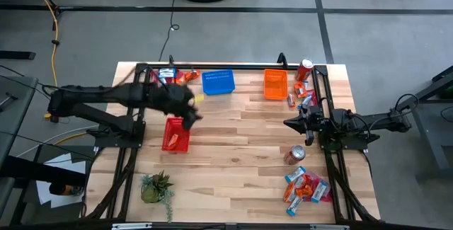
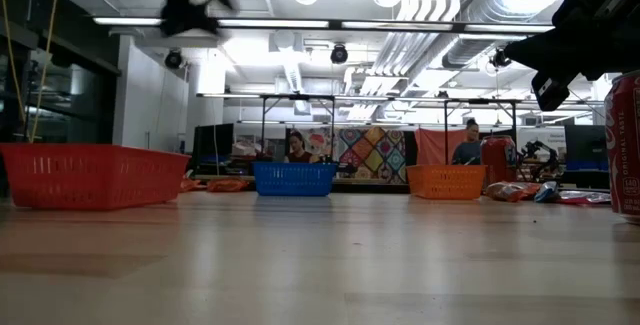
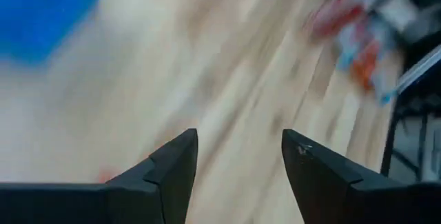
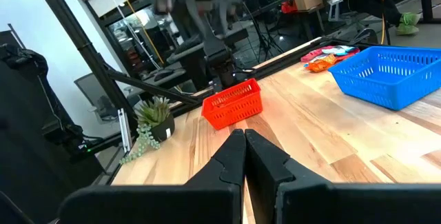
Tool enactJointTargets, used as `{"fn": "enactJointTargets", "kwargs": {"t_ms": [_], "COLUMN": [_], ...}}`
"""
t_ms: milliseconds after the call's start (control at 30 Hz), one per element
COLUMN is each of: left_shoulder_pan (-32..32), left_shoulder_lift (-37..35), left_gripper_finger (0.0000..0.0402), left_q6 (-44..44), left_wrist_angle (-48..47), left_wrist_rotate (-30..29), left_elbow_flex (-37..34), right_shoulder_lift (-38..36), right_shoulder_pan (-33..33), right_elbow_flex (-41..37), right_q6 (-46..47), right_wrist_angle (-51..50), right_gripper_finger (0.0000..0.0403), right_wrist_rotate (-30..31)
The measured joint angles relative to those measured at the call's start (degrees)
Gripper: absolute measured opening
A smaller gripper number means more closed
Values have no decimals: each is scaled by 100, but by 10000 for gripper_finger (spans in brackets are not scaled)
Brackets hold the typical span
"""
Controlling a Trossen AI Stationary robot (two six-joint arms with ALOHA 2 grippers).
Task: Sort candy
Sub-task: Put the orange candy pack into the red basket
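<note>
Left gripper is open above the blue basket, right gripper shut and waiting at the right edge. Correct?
Not quite. The left gripper is open above the red basket, not the blue basket, as the high view shows. The right gripper is shut, waiting at the right edge.

From the left wrist everything past the fingers (image 3: 172, 176) is a smear: a blue basket (image 3: 45, 10) and some candy (image 3: 358, 41) show only as colour. At table level a soda can (image 2: 625, 145) is cut off by the edge. From above, the wrappers (image 1: 306, 186) are too small to read.
</note>
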Motion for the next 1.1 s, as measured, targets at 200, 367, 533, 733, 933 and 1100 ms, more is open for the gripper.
{"fn": "enactJointTargets", "kwargs": {"t_ms": [200,367,533,733,933,1100], "left_shoulder_pan": [738,1251,1336,1336,1336,1336], "left_shoulder_lift": [-132,-426,-1093,-2083,-2493,-2454], "left_gripper_finger": [200,200,200,200,200,200], "left_q6": [1507,1436,1298,593,81,104], "left_wrist_angle": [1657,1480,1387,2124,2622,2739], "left_wrist_rotate": [241,436,323,-105,-184,-219], "left_elbow_flex": [155,151,-218,-1315,-1840,-1849], "right_shoulder_lift": [32,36,26,102,1205,2618], "right_shoulder_pan": [-2,1,-2,-91,-518,-869], "right_elbow_flex": [0,-1,-1,1,996,2554], "right_q6": [-37,-471,1043,537,818,800], "right_wrist_angle": [0,525,2843,4473,4153,2067], "right_gripper_finger": [5,5,5,5,5,5], "right_wrist_rotate": [0,204,1872,2708,2155,2457]}}
